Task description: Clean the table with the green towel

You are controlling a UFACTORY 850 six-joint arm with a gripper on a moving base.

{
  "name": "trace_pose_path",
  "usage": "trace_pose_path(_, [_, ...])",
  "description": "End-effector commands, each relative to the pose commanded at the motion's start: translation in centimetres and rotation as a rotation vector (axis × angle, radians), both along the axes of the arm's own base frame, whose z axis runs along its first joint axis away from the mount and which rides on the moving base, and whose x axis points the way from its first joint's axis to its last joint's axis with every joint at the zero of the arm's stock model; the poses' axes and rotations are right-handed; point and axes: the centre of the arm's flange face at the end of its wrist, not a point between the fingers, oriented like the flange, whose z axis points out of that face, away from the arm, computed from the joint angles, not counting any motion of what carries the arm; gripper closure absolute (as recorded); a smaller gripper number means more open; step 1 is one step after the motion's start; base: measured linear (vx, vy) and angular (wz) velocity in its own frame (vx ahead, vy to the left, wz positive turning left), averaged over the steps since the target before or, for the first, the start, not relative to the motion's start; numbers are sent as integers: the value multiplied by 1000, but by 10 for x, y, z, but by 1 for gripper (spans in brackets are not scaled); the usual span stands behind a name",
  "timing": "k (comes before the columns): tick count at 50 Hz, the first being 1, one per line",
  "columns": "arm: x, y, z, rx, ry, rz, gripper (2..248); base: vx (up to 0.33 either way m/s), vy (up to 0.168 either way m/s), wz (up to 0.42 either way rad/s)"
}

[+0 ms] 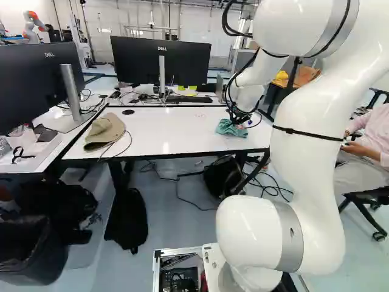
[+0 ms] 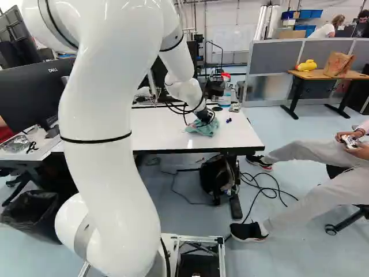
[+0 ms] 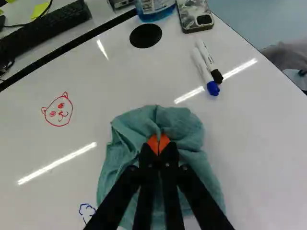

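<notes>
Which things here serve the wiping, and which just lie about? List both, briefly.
For the job:
- green towel, pinched in the gripper
- white table
- red drawing and blue drawing, probably to be wiped off

Lying about:
- two markers
- phone
- hat
- keyboard

Place: robotics lab | robot arm (image 1: 307, 182) | another robot (image 1: 32, 27) | monitor (image 1: 137, 61) | keyboard (image 3: 45, 33) | grey partition (image 2: 270, 56)
</notes>
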Motion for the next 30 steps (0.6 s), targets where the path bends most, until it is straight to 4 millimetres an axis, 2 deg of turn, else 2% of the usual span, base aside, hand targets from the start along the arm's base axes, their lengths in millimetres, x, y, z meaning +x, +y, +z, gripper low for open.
trace_pose_path(11, [11,16,0,-1,-3,32,227,0,0,0])
trace_pose_path(30, [10,49,0,0,1,88,227,0,0,0])
